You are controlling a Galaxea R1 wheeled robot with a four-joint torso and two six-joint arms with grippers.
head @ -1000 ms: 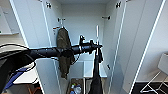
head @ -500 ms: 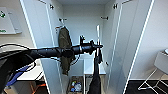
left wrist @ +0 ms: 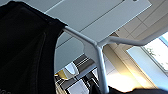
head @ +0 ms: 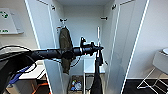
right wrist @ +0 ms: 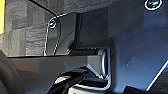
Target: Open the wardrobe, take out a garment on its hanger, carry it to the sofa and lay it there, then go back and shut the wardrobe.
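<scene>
The white wardrobe stands open, its two doors swung wide. My left arm reaches level into the opening, and my left gripper is shut on the neck of the thin white hanger, whose hook points straight up. The black garment hangs down from the hanger below the gripper. The left wrist view shows the hanger close up from below, with the black garment draped over one arm of it. The right wrist view shows dark robot parts.
An olive-brown jacket hangs inside on the left, close beside my arm. A box of small items sits on the wardrobe floor. A white chair stands at the right and a white desk at the left.
The whole picture has shifted slightly. The left arm still holds the hanger with the black garment at about the same spot in the wardrobe opening.
</scene>
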